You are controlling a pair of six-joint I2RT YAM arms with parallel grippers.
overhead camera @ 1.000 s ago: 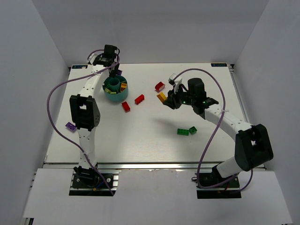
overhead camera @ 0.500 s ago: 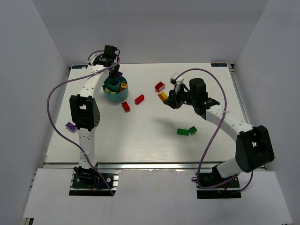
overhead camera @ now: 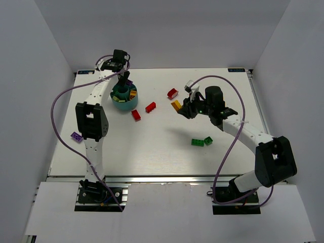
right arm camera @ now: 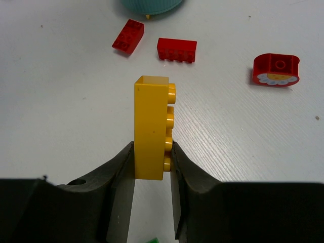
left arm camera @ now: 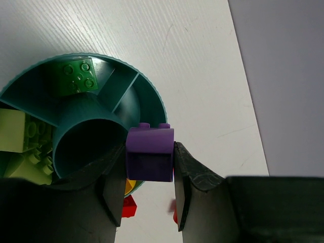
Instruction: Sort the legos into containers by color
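L jaws: clamped on a purple brick (left arm camera: 150, 154), one pad on each side face, studs pointing fwd. The brick hangs over the rim of the teal cup (left arm camera: 154, 98), just beside the central tube (left arm camera: 86, 144). It's prob. held there so that letting go drops it into a compartment, not onto the table (overhead camera: 152, 152). Can't tell which compartment is directly under it, since the brick hides that. A bit of yellow shows inside the cup right below the jaws. Further fwd, past a divider, a green brick (left arm camera: 76, 76) lies in its own section. To the side of the tube, pale yellow-green pcs (left arm camera: 23, 144) fill another, so colours look kept apart.

R jaws: clamped on a yellow brick (right arm camera: 150, 126) across its thin width, long axis pointing fwd, studs out sideways. It looks lifted clear of the table, prob. a carry toward the cup, which is well ahead. Two red bricks (right arm camera: 128, 36) (right arm camera: 176, 50) lie on the table ahead of these jaws, unsorted, w/ the cup's edge just beyond them. A red rounded pc (right arm camera: 276, 70) w/ a printed face lies ahead on the stud side. Two green bricks (overhead camera: 197, 142) (overhead camera: 208, 139) sit well behind the R jaws, toward the base. A purple plate (overhead camera: 76, 136) lies far from both jaws, by the L arm's elbow.
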